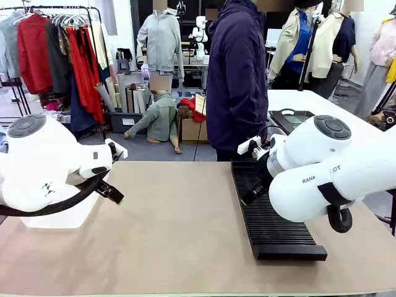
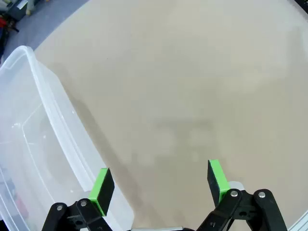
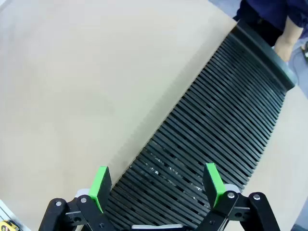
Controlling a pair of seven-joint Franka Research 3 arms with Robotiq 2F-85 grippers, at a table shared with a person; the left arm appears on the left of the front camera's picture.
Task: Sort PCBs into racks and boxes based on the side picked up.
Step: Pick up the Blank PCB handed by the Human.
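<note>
Under right gripper (image 3: 156, 183) lies rack (image 3: 216, 106), beside left gripper (image 2: 159, 182) box (image 2: 52, 120); both jaws wide, empty.

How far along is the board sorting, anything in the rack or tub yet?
Nothing looks sorted: the rack has bare slots, and the tub holds no boards where visible. The left end effector and right end effector hang open, holding nothing. All sorting seems left.

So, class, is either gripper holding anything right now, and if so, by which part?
Nothing is held: the left gripper and right gripper are both open and empty.
</note>
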